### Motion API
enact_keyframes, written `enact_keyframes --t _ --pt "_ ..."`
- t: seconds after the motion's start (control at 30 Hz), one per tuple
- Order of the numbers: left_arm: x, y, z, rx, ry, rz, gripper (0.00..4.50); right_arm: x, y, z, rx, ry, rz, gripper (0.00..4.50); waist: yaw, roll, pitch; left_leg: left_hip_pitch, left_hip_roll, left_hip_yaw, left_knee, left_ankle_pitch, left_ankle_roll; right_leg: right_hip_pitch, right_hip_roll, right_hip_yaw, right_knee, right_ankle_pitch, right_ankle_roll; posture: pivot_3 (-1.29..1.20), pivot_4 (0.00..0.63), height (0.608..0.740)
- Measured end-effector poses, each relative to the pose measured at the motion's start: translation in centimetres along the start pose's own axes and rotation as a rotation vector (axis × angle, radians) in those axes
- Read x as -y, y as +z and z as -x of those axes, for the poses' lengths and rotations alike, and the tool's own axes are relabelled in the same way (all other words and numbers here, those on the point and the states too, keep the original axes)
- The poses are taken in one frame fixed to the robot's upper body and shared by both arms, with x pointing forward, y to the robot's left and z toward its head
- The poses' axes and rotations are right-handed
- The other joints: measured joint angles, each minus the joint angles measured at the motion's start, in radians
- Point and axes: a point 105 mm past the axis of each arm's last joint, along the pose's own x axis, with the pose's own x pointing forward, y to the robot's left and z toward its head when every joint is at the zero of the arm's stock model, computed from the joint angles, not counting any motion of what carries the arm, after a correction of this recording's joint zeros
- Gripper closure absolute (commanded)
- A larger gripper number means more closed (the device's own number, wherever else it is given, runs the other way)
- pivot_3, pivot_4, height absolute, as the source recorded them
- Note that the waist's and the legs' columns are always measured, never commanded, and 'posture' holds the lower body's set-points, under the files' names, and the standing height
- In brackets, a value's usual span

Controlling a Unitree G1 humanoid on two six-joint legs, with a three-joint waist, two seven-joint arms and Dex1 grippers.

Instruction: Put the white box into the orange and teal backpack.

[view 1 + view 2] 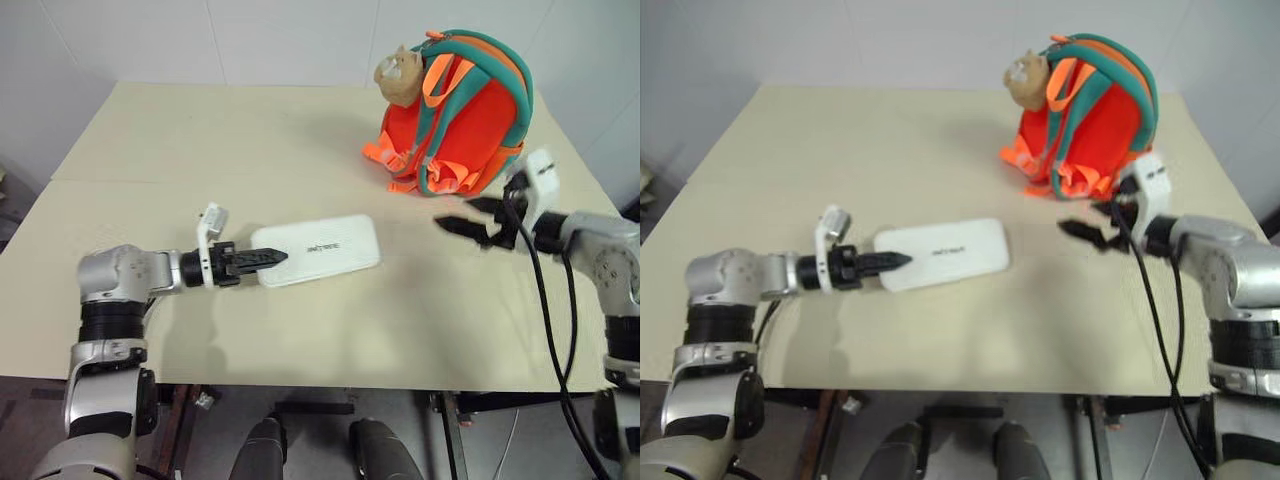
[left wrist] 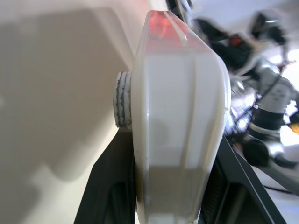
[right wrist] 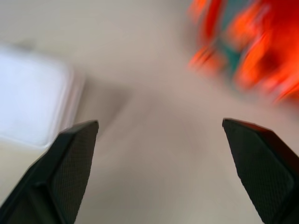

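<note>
We see one flat white rectangular box [image 1: 322, 248] held mid-table just above the beige table [image 1: 200, 150], its near end clamped by our left gripper [image 1: 262, 259]. One orange-and-teal backpack [image 1: 462, 115], with a tan plush cat charm [image 1: 400, 75], stands far right. Our right gripper [image 1: 462, 215], fingers wide apart, hovers before it, nothing between

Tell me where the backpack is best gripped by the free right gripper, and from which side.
Probably the teal top rim of the orange and teal backpack, approached from its near side by the open right gripper. The backpack stands upright with straps facing the robot; the left gripper is shut on the white box.
</note>
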Motion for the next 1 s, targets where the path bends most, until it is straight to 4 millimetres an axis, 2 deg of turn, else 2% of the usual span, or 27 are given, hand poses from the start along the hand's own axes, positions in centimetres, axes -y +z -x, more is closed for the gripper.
enact_keyframes --t 0.13,0.33,0.47,0.6,0.7,0.93,1.0 --pt "-0.9 -0.8 1.0 0.041 0.027 0.000 3.19 1.9 1.6 -2.4 0.137 -0.122 0.011 0.00 0.002 0.000 0.000 0.000 0.000 0.000 0.000 0.000 0.000 0.000 0.000 0.000 0.000 0.000 0.000 0.00 0.150 0.740" --pt "-0.5 -1.2 1.1 0.062 0.039 -0.032 3.19 2.1 2.6 -6.9 0.214 -0.153 -0.026 0.00 -0.001 0.000 0.000 0.001 0.000 0.000 -0.001 0.001 -0.001 0.000 0.000 0.000 0.001 0.000 0.000 0.00 0.150 0.740" --pt "-0.3 -1.8 1.1 0.080 0.040 -0.031 3.19 0.7 3.8 -10.4 0.256 -0.152 -0.075 0.00 -0.016 0.000 0.000 0.003 0.001 0.001 -0.004 0.002 -0.003 0.000 0.001 0.000 0.001 0.000 -0.001 0.00 0.150 0.740" --pt "-0.3 -2.2 1.4 0.104 0.047 -0.016 3.19 -0.1 4.5 -11.8 0.265 -0.175 -0.088 0.00 -0.023 0.000 0.000 0.003 0.001 0.001 -0.006 0.004 -0.006 0.000 0.001 0.000 0.001 0.000 -0.001 0.00 0.150 0.740" --pt "-0.4 -2.6 1.6 0.125 0.053 -0.003 3.19 -0.4 4.2 -12.4 0.255 -0.213 -0.072 0.64 -0.025 0.000 0.000 0.004 0.001 0.001 -0.006 0.005 -0.008 0.000 0.001 0.000 0.002 0.000 -0.002 0.00 0.150 0.740" --pt "-0.3 -3.0 1.9 0.157 0.072 -0.004 3.19 -0.8 2.4 -13.2 0.180 -0.270 0.010 2.97 -0.029 0.000 0.000 0.006 0.001 0.001 -0.006 0.006 -0.008 0.000 0.001 0.001 0.005 0.000 -0.002 0.00 0.150 0.740" --pt "-0.3 -3.0 1.9 0.163 0.077 -0.002 3.19 -1.2 2.2 -13.5 0.171 -0.263 0.013 2.97 -0.032 0.000 0.000 0.007 0.001 0.001 -0.007 0.006 -0.008 0.001 0.002 0.001 0.005 0.000 -0.002 0.00 0.150 0.740"
